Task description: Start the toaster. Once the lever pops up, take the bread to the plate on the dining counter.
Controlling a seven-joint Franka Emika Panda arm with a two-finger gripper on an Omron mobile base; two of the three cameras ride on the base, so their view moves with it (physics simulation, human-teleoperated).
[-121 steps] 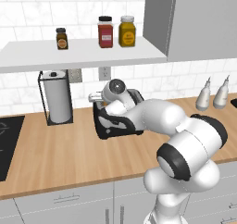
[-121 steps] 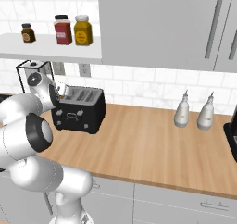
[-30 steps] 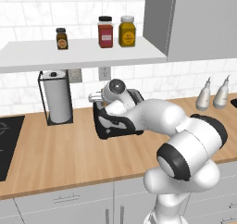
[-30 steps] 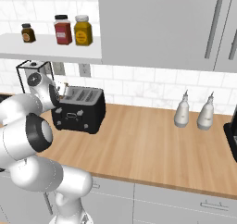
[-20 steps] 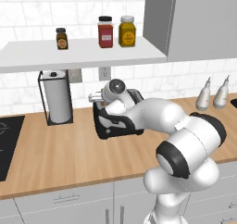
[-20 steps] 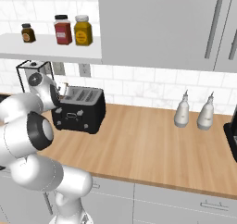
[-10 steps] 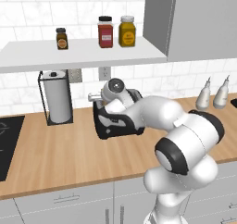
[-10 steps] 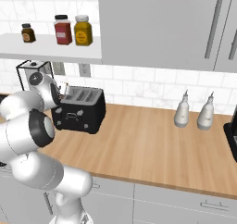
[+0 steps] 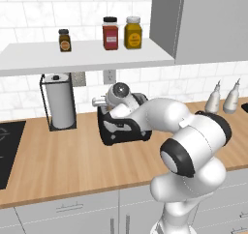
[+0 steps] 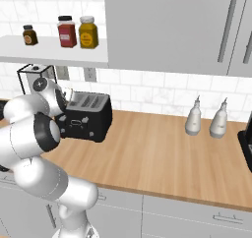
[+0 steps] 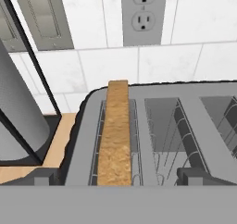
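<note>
Wood bench (image 9: 72,165) runs along a white tiled wall, and on it the black toaster (image 9: 121,129) stands just right of a paper-towel roll (image 9: 60,106) in its dark wire stand, with two pale bottles (image 10: 206,118) well off to the right. Over the toaster's left end hangs the gripper (image 9: 100,102), whose fingers (image 11: 42,177) show as two dark tips at either side of the slots, spread apart with the bread between them. Bread (image 11: 114,135) stands on edge in the leftmost slot, its crust rising above the slot, and behind it a wall outlet (image 11: 142,15) sits in the tiles under a shelf (image 9: 87,56) carrying three spice jars (image 9: 110,33).
</note>
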